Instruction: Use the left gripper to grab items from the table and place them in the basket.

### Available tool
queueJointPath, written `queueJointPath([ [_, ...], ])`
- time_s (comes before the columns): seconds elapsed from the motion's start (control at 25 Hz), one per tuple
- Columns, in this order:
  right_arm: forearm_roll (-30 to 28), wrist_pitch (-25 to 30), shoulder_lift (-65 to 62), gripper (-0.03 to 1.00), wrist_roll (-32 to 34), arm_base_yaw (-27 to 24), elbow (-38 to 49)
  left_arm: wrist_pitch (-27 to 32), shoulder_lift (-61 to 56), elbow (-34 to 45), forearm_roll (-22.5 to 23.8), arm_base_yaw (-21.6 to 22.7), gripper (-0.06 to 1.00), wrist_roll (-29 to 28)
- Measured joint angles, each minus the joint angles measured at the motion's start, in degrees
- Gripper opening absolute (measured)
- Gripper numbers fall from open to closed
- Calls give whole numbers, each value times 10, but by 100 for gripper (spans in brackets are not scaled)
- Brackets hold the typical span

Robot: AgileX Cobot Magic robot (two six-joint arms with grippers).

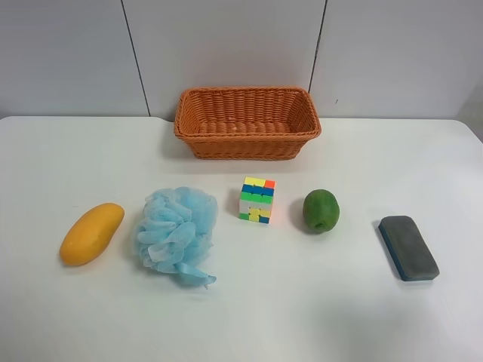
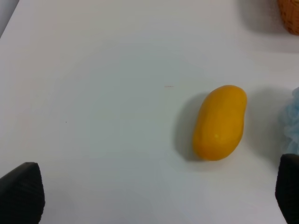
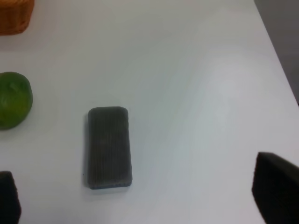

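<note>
Left claw: fingers spread wide, nothing held, above tabletop. Mango lies ahead, off-centre toward pouf.
Basket empty, at back of tabletop. All items in row in front of it, none touching.
Step judged: first pick, mango.
Method: centre claw over mango, span narrow width rather than long axis, go low, close gently; smooth skin may slip.
Right claw spread, empty, over eraser.

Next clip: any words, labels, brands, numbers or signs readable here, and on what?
None readable. No lettering shows on the orange-brown woven wicker basket, the multicolour puzzle cube, the grey-blue oblong eraser block, the yellow-orange mango or the plain white tabletop in any view.
</note>
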Motion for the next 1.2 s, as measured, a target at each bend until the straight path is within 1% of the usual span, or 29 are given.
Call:
queueJointPath([
  [0.56, 0, 0, 0, 99, 0, 0, 0, -3, 0, -1, -2, 0, 99, 0],
  [0.68, 0, 0, 0, 99, 0, 0, 0, -18, 19, -27, -11, 0, 99, 3],
  [0.84, 0, 0, 0, 99, 0, 0, 0, -30, 110, -94, -17, 0, 99, 25],
  [0.96, 0, 0, 0, 99, 0, 0, 0, -37, 213, -154, -31, 0, 99, 40],
  [1.04, 0, 0, 0, 99, 0, 0, 0, -39, 279, -196, -54, 0, 99, 61],
  [1.2, 0, 0, 0, 99, 0, 0, 0, -44, 403, -260, -126, 0, 99, 131],
])
